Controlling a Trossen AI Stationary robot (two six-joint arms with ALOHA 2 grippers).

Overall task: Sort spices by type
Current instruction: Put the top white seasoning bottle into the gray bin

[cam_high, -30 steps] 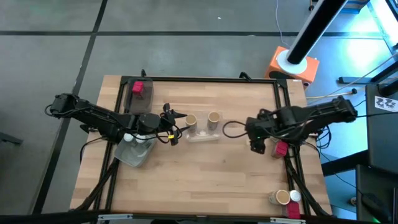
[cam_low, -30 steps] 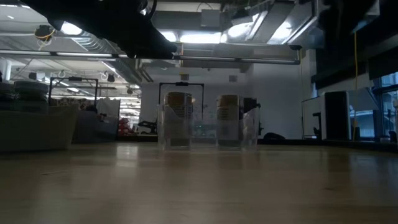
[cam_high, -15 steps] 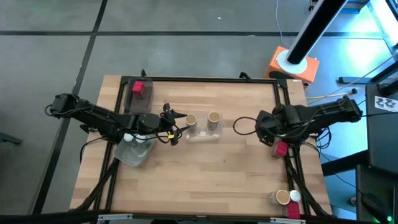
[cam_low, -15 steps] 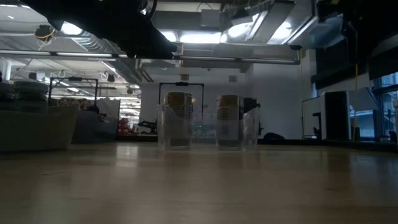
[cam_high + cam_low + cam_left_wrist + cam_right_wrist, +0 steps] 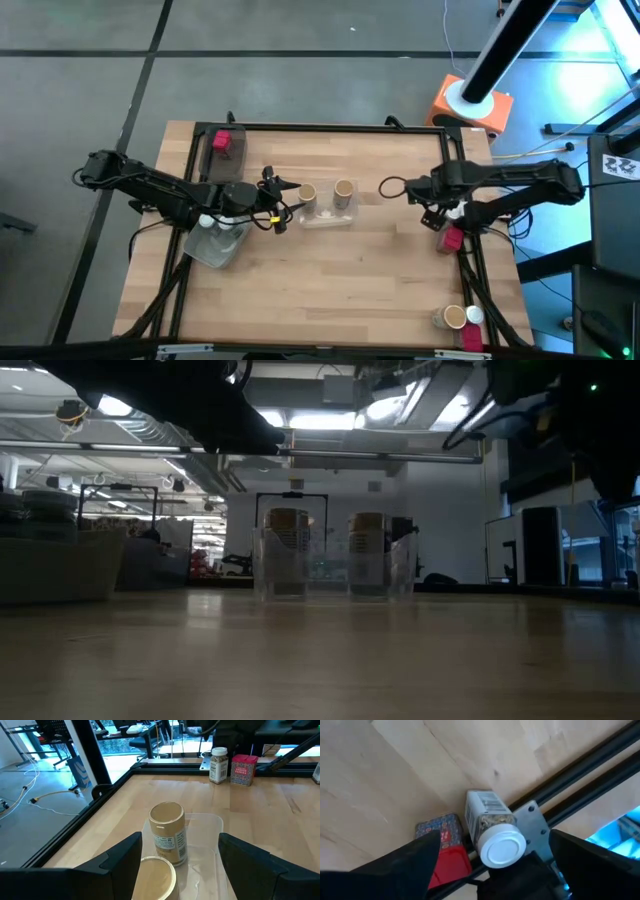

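Your left gripper [image 5: 283, 205] hovers just at 9 o'clock of the clear tray [image 5: 325, 219] near the middle of the worktop [image 5: 330, 290]; its jaws stand partly open and hold nothing. Through the left wrist view you see the fingers [image 5: 120, 865] framing two tan jars with cork-coloured tops, the nearer tan jar [image 5: 157, 876] and the farther tan jar [image 5: 168, 833], both upright in that tray.

Your right gripper [image 5: 432, 208] sits toward 3 o'clock on the worktop, by the black frame rail [image 5: 468, 270]. Its jaws are spread wide and empty. Directly below it, in the right wrist view, stand a white-capped jar [image 5: 492, 836] and a red blocky jar [image 5: 445, 848], touching each other at the rail; from above only the red blocky jar [image 5: 451, 240] shows clearly beside the gripper.

More spices lie elsewhere. At 11 o'clock a second red jar [image 5: 222, 141] sits on a small tray at the far left corner. At 5 o'clock, at the near right corner, a tan jar [image 5: 452, 318], a white-capped one [image 5: 474, 316] and a red one [image 5: 472, 338] cluster together. Another clear tray [image 5: 215, 247] lies under your left arm at 9 o'clock; it holds white-capped jars.
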